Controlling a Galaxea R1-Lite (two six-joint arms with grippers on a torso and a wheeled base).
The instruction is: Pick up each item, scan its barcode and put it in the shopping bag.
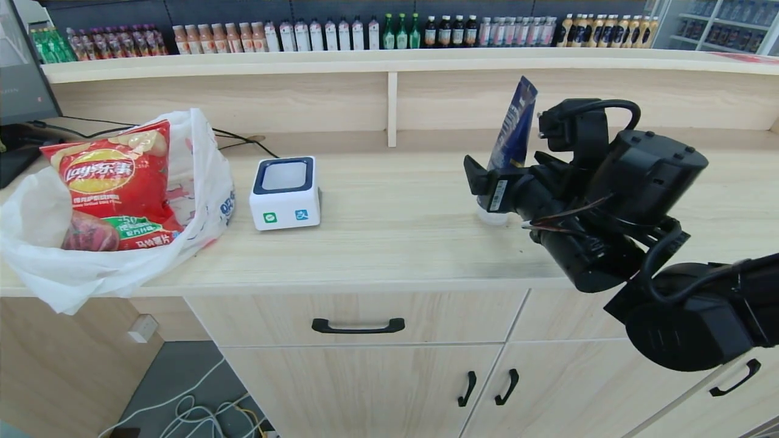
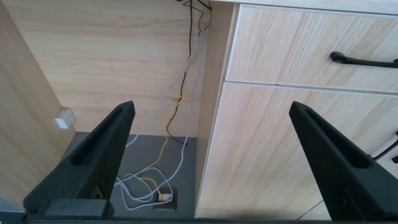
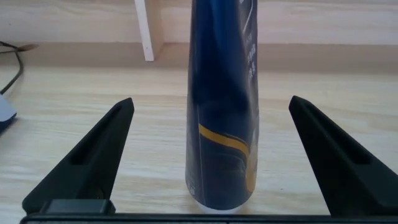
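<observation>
One dark blue tube [image 1: 514,134], one red chip bag [image 1: 115,188], one white shopping bag [image 1: 204,164] and one white scanner box [image 1: 285,193] are on the counter [image 1: 395,243], with two claws in view. The shopping bag slumps open at the counter's left end, and the chip bag stands upright inside it, its top poking above the rim. The scanner sits just right of the bag with its dark-framed window facing up. Well to the right, the tube stands on its pale cap with its long axis near vertical and its flat crimped end pointing up, leaning slightly. The right claw [image 3: 211,102] is spread wide with one finger on each side of the tube's lower half, and counter shows in the gaps, so neither finger touches it. The left claw [image 2: 211,106] is also spread and holds nothing, below the counter beside the cabinet front [image 2: 292,124]
</observation>
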